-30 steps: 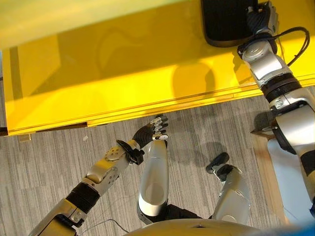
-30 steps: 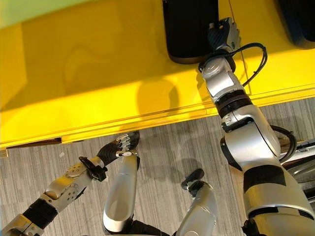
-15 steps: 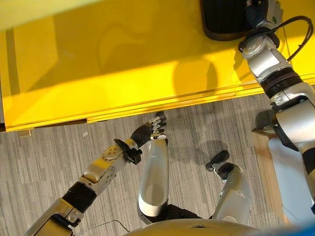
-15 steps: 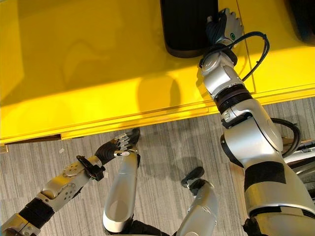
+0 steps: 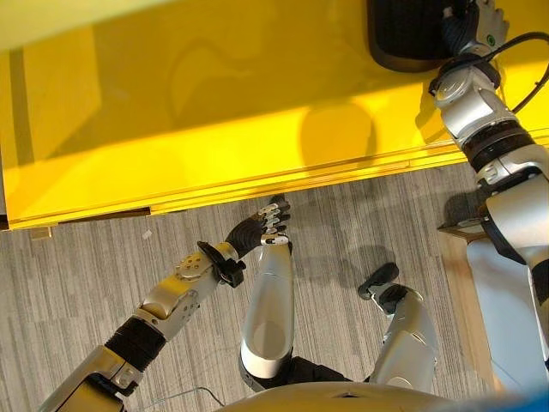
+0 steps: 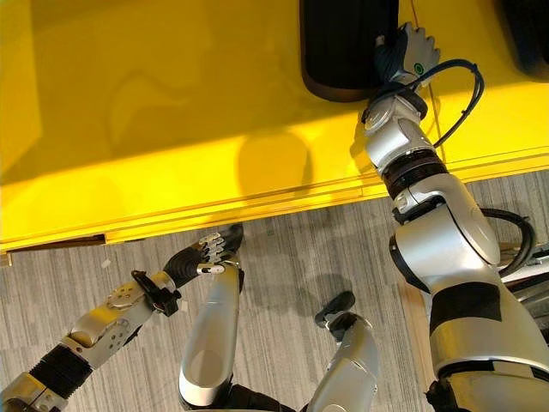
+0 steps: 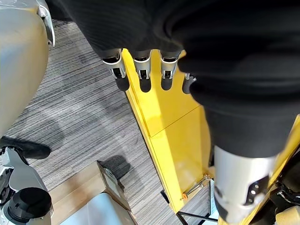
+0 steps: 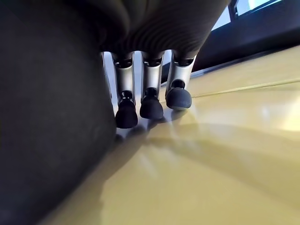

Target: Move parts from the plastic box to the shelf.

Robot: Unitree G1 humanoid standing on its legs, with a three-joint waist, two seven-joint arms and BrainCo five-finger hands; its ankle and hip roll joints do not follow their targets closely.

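A black plastic box (image 6: 343,43) lies at the far side of the yellow table (image 5: 214,103), cut off by the top of the view; its contents are hidden. My right hand (image 6: 401,50) lies against the box's right edge, nearly closed. In the right wrist view its dark fingertips (image 8: 151,105) rest on the yellow surface. My left hand (image 5: 257,232) hangs below the table's near edge, over the grey carpet, open and empty, and its fingers (image 7: 140,75) are relaxed.
A second black object (image 6: 525,26) sits at the table's far right corner. A pale wooden-edged platform (image 5: 459,257) stands on the carpet at the right. The table's near edge (image 5: 283,184) runs across the view above the left hand.
The right hand has slid to the right along the table, and the black box has shifted right with it. The left hand has stayed in place.
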